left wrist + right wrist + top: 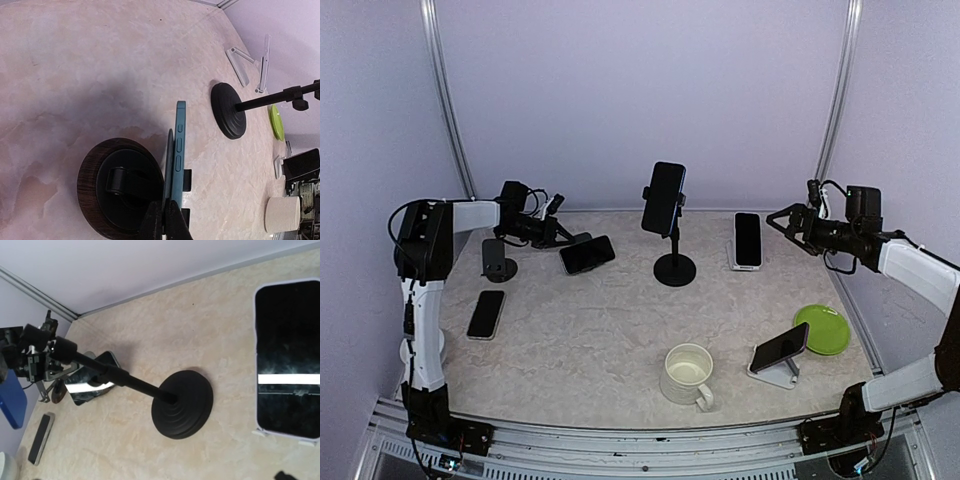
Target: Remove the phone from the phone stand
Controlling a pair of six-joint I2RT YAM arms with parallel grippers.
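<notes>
Phone sits edge-on beside the tightly closed, empty left claw, still on its round stand near the worktop's back-left corner, waiting to be picked up; right claw gapes wide, holding nothing.

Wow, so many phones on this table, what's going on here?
The left hand is pinched shut beside a blue-sided phone, which still rests on its round wooden-based stand at the back left of the table. The right hand hangs open at the back right, holding nothing.
</notes>
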